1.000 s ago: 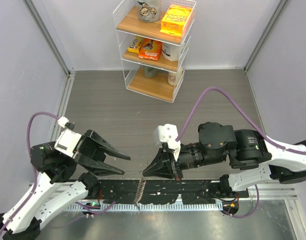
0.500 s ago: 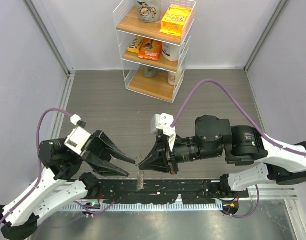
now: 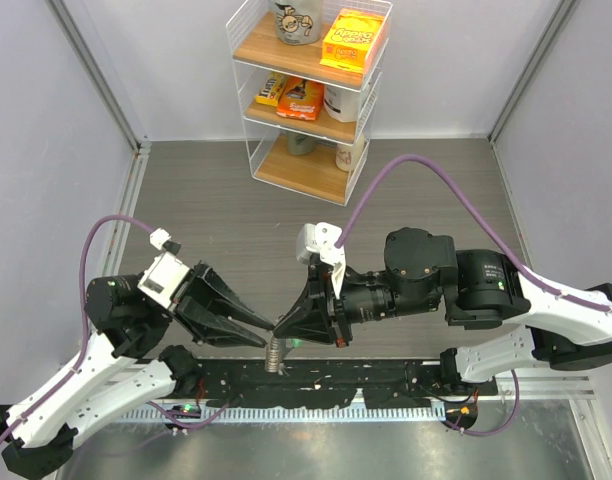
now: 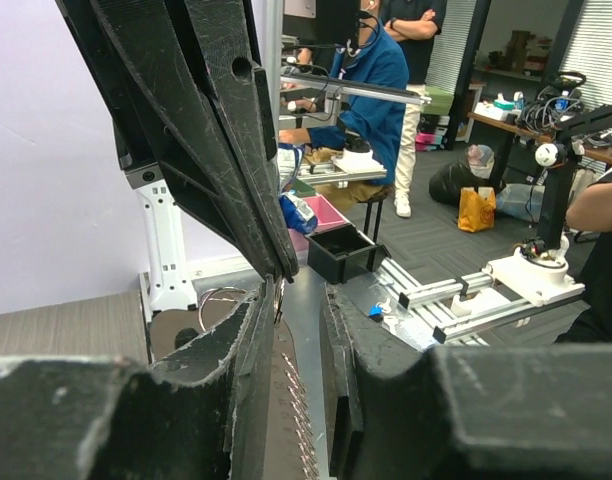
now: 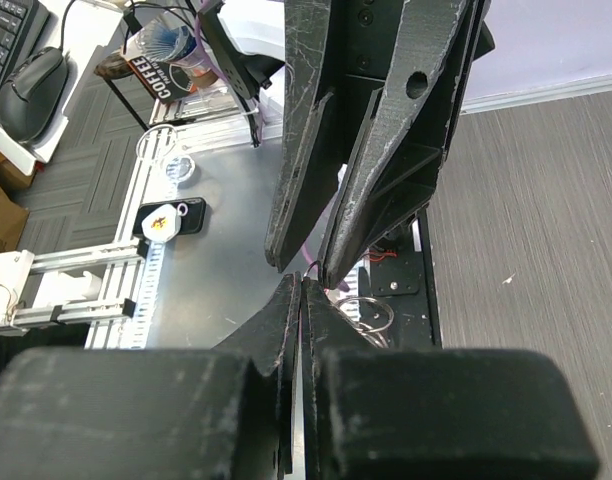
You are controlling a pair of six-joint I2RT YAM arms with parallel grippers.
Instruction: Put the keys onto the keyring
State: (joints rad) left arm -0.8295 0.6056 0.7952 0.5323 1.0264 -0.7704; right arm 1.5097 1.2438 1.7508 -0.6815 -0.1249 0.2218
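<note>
Top external view: the right tool (image 3: 278, 329) is clamped shut at the near middle of the bench (image 3: 216, 220), and the keyring (image 3: 274, 352) chain dangles from its tip above the black rail (image 3: 386, 378). The left tool (image 3: 266, 334), jaws slightly apart, points right and ends just beside that tip.

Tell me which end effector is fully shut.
The right end effector, fingers pressed together with the keyring dangling below; the left end effector's fingers show a gap.
</note>
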